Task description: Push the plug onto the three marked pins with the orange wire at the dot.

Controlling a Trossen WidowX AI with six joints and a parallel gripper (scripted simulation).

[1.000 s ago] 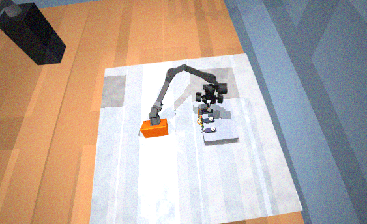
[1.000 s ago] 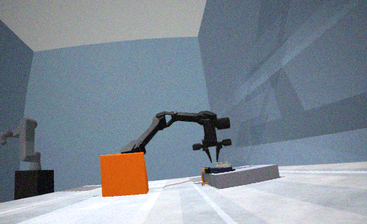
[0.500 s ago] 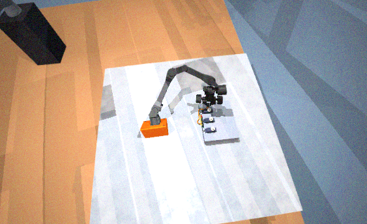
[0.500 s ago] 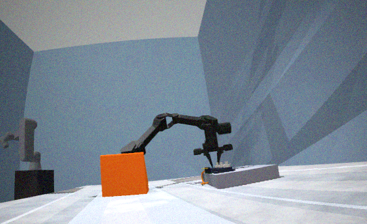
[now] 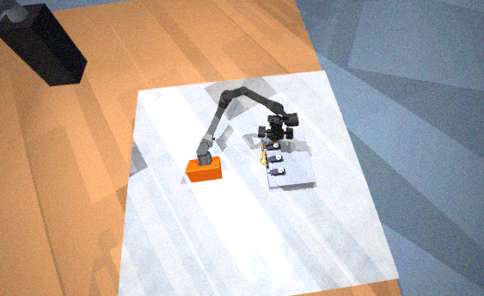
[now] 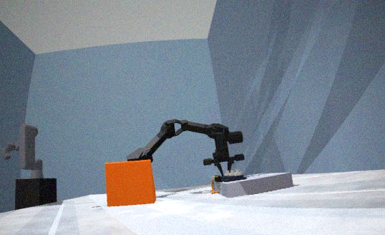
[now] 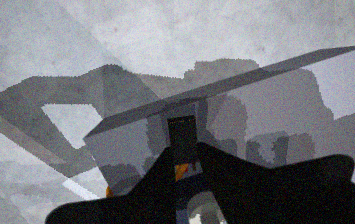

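The grey holder stands on the white table top, with several small blue servos along its left side in the top view. The plug is a small black block between the fingertips in the wrist view, over the holder's far end. My gripper points down and is shut on the plug, a finger against each side. Orange lead shows between the fingers, just below the plug. The plug's holes are not visible. The pins and coloured band are too small or hidden to make out.
An orange block carries the arm's base, left of the holder. Loose orange and yellow wires hang beside the holder's left edge. White servo horns stand up close to the fingers. A black pedestal stands far off.
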